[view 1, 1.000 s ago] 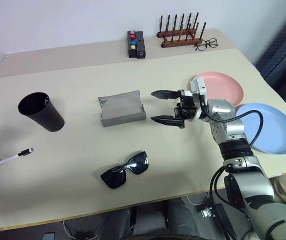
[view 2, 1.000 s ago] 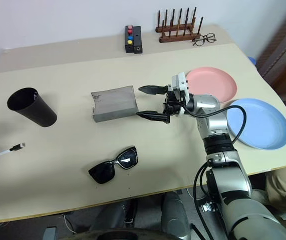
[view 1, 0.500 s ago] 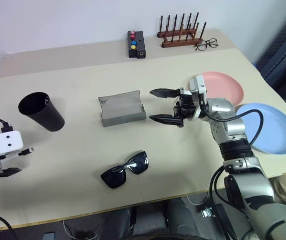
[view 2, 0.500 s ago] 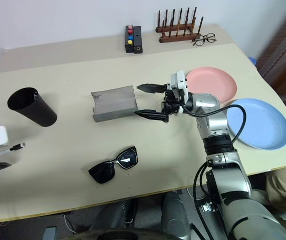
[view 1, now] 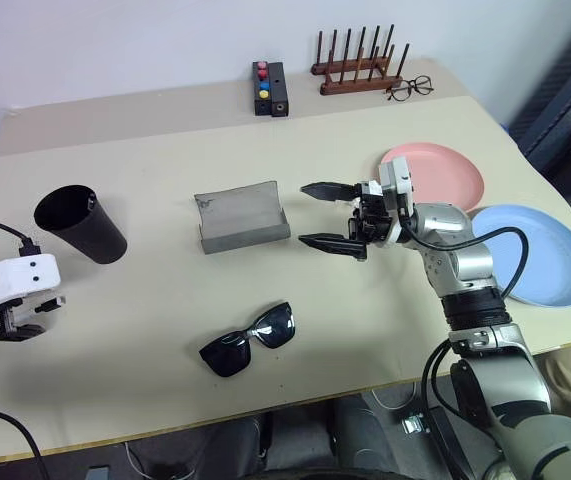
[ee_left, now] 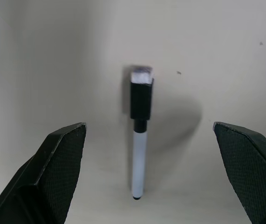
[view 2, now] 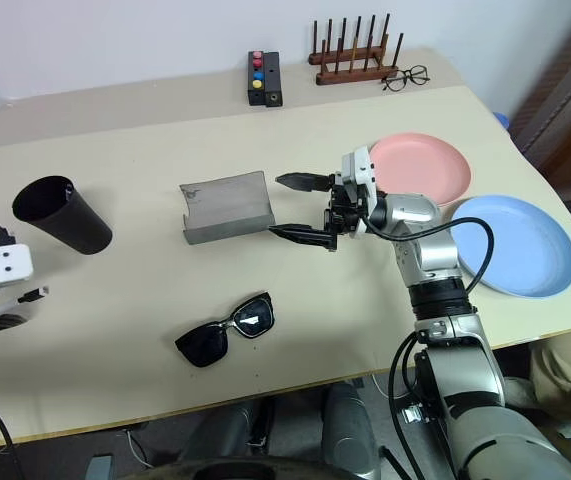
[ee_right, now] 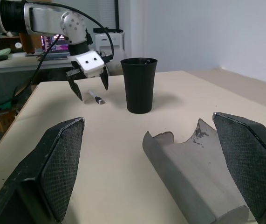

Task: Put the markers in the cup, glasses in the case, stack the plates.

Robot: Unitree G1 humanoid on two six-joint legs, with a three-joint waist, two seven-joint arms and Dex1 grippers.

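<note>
A white marker with a black cap [ee_left: 139, 140] lies on the table near its left edge. My left gripper [view 1: 15, 330] hangs open just above it, pointing down, with one finger on either side of it. The black cup [view 1: 78, 222] stands a little beyond. The grey case [view 1: 242, 215] lies open mid-table. The black sunglasses [view 1: 248, 340] rest unfolded nearer the front edge. My right gripper [view 1: 305, 213] is held level and open, just right of the case, with nothing in it. The pink plate [view 1: 435, 175] and the blue plate [view 1: 535, 255] lie side by side at the right.
Along the back stand a black box with coloured buttons [view 1: 271, 88] and a wooden peg rack [view 1: 357, 65], with wire-framed eyeglasses [view 1: 411, 88] beside it. Bare tabletop lies between the cup, case and sunglasses.
My left gripper has come into view from the left and lowered over the white marker. My right arm has stayed where it was.
</note>
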